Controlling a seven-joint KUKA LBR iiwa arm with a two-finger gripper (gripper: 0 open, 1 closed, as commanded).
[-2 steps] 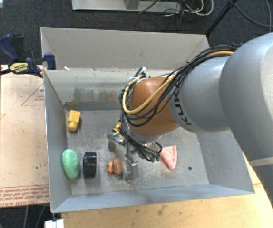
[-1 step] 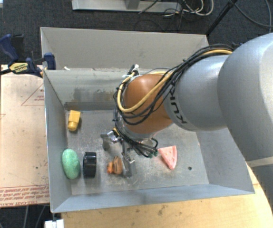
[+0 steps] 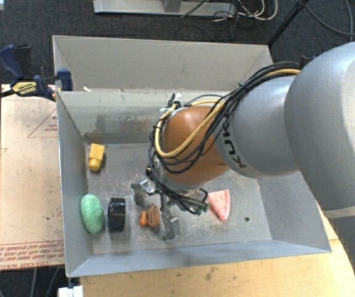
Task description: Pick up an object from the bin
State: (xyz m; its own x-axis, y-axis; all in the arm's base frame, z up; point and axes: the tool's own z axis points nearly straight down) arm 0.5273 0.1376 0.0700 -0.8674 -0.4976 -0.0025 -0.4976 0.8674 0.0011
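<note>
Starting at the near wall of the bin (image 3: 196, 255), you find the gripper (image 3: 157, 214) low over the floor, its fingers spread. A small brown lump (image 3: 149, 217) lies between them; contact cannot be confirmed. To its left stand a black cylinder (image 3: 116, 215) and a green oval (image 3: 91, 213). A pink wedge (image 3: 220, 203) lies to the right. Farther back on the left sits a yellow block (image 3: 96, 156).

Grey bin (image 3: 72, 166); yellow block (image 3: 95, 156); green oval (image 3: 91, 213); black roll (image 3: 116, 215); brown lump (image 3: 150, 216); pink wedge (image 3: 220, 203); orange wrist cover (image 3: 190, 142).
</note>
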